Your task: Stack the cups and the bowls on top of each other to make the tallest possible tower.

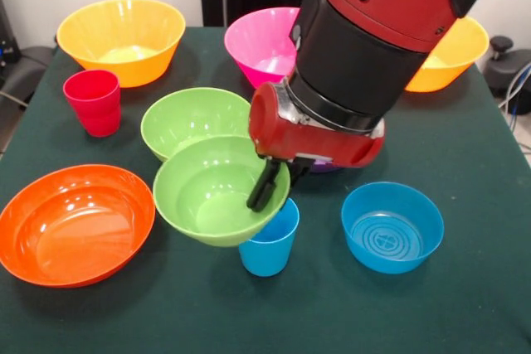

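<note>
my gripper (267, 188) is clamped on the rim of the green bowl (211, 196), held tilted over the blue cup (270, 242) near the table's (465, 304) front edge, so i should level it and centre it on the cup before letting go.

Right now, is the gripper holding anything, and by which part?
Yes: the gripper pinches the nearer green bowl by its right rim, tilted over the sky blue cup.

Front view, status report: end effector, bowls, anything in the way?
End effector shut on green bowl rim. Bowl tilted over the sky blue cup; contact unclear. Second green bowl close behind. Blue bowl stands apart.
</note>
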